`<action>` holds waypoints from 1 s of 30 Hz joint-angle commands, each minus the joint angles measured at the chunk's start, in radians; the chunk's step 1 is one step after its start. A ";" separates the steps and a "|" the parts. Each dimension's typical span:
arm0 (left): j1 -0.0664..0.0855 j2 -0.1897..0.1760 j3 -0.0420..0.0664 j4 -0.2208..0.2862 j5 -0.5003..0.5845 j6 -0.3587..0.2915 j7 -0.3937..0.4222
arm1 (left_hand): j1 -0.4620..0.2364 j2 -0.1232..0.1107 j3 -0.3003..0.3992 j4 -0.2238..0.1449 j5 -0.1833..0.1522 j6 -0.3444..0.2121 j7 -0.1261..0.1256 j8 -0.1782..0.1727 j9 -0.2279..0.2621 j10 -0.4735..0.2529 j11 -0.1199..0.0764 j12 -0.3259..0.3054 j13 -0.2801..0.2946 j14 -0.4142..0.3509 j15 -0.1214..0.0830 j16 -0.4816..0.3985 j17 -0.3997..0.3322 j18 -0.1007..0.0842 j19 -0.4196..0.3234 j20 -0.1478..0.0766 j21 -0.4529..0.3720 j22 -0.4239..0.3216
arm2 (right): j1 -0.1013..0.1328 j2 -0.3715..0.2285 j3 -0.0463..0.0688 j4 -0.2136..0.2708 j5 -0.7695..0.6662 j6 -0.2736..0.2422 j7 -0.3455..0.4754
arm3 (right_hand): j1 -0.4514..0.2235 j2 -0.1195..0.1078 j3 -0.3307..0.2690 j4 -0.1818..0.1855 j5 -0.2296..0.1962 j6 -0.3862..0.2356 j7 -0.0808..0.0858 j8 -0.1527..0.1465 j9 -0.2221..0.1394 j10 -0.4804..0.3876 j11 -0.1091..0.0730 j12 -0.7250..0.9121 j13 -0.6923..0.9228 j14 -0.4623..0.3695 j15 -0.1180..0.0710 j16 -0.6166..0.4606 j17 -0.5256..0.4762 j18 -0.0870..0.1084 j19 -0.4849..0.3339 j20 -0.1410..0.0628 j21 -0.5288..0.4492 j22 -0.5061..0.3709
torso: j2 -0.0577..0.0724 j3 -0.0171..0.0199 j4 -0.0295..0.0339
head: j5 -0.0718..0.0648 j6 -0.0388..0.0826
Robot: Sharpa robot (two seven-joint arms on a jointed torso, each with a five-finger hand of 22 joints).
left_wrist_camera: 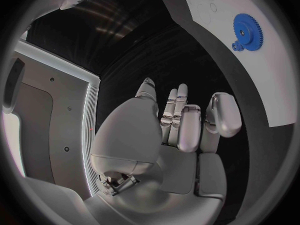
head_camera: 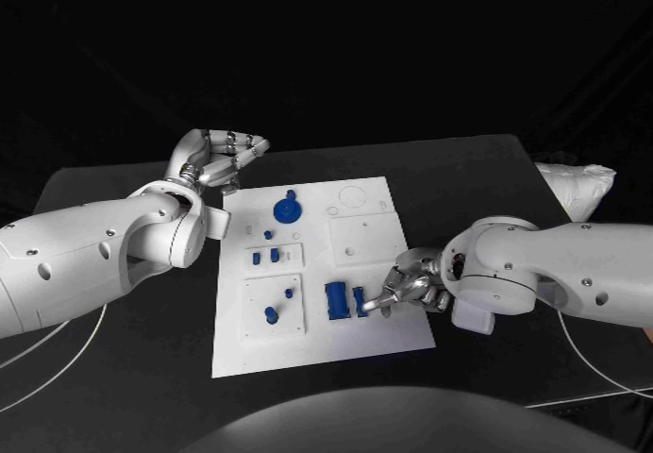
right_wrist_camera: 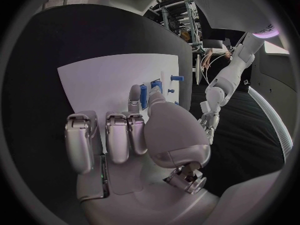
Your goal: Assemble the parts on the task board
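Resting on the black table [head_camera: 517, 179], the white task board [head_camera: 375, 335] is the biggest thing before me: flat, stiff, smooth, likely to slide if I push sideways. Its blue gear [head_camera: 287, 209] sits near the far end; I'd take it by the rim. 2 small upright blocks [head_camera: 345, 299] stand at the near right; hard, light plastic, I judge, easily tipped, best pinched across the narrow faces. My right hand [head_camera: 412, 286] hovers above the slimmer one, not gripping it. My left hand [head_camera: 215, 157] hovers off the board's far corner, fingers curled, holding nothing.
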 commanded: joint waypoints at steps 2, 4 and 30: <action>0.000 0.001 0.001 0.002 -0.006 0.018 0.003 | 0.001 0.008 -0.007 -0.002 0.004 -0.006 0.001 -0.004 -0.001 -0.002 0.003 -0.005 -0.001 -0.006 0.001 -0.005 -0.001 0.012 -0.001 -0.003 -0.006 0.144 | -0.003 0.005 0.000 0.002 -0.025 0.083 -0.020 | 0.000 0.011 -0.006 0.003 0.003 -0.011 0.001 0.006 0.010 0.105 -0.005 0.003 0.262 0.106 -0.007 0.004 0.263 -0.014 0.105 -0.009 0.004 0.263 | 0.000 -0.0009 0.0015 | 0.001 0.000; 0.000 -0.001 0.001 0.002 -0.006 0.017 0.002 | 0.001 0.008 -0.007 -0.002 0.004 -0.006 0.001 -0.004 -0.001 -0.002 0.003 -0.005 -0.001 -0.006 0.001 -0.005 -0.001 0.012 -0.001 -0.003 -0.006 0.144 | -0.004 0.011 0.000 -0.001 -0.026 0.090 -0.022 | 0.001 0.016 -0.005 0.003 0.004 -0.012 0.000 0.007 0.015 0.105 -0.005 0.003 0.262 0.106 -0.007 0.004 0.263 -0.014 0.105 -0.009 0.004 0.263 | 0.000 -0.0007 -0.0006 | 0.003 0.000; 0.000 0.000 0.001 0.000 -0.009 0.019 0.003 | 0.001 0.008 -0.007 -0.002 0.004 -0.006 0.001 -0.004 -0.001 -0.002 0.003 -0.005 -0.001 -0.006 0.001 -0.005 -0.001 0.012 -0.001 -0.003 -0.006 0.144 | -0.027 0.074 0.000 -0.058 -0.054 0.065 -0.019 | 0.031 0.041 0.003 -0.009 0.003 -0.011 -0.007 0.014 0.045 0.105 -0.012 0.003 0.262 0.106 -0.012 0.004 0.263 -0.014 0.105 -0.013 0.004 0.263 | 0.000 -0.0004 0.0009 | 0.001 0.000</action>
